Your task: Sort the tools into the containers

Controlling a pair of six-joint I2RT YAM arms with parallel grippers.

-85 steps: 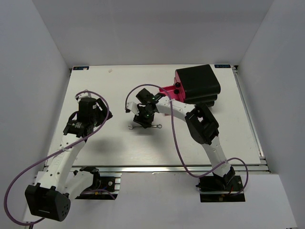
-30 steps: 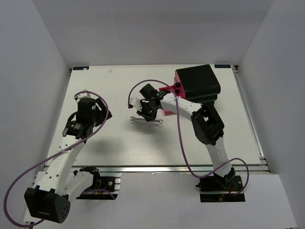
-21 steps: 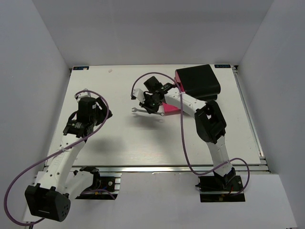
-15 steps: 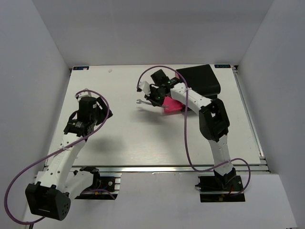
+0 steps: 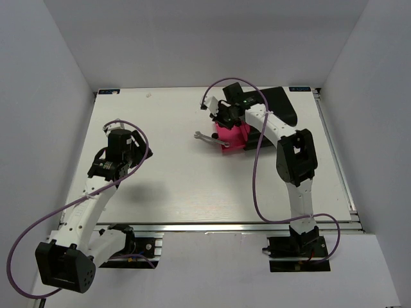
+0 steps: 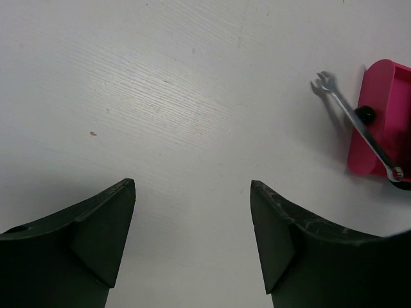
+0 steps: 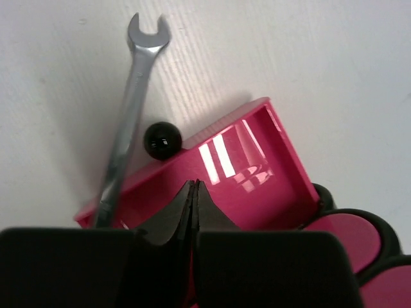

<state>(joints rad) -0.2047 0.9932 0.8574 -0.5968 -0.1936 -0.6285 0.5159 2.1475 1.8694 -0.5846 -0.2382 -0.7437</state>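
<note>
A slim silver wrench leans across the front wall of a pulled-out pink drawer, beside its round black knob. Its open-jawed end rests on the table and its other end sits at the drawer's corner. My right gripper hovers over the drawer, shut with nothing between its fingers. The black cabinet stands behind the drawer. My left gripper is open over bare table far to the left. No other tools show.
More pink, black-rimmed drawer fronts show beside the open drawer. The white table is walled in by grey panels on three sides. A purple cable loops off the right arm.
The right arm carried the wrench up and right to the drawer. The wrench has left its jaws, which have closed fully. The left arm has barely moved.
</note>
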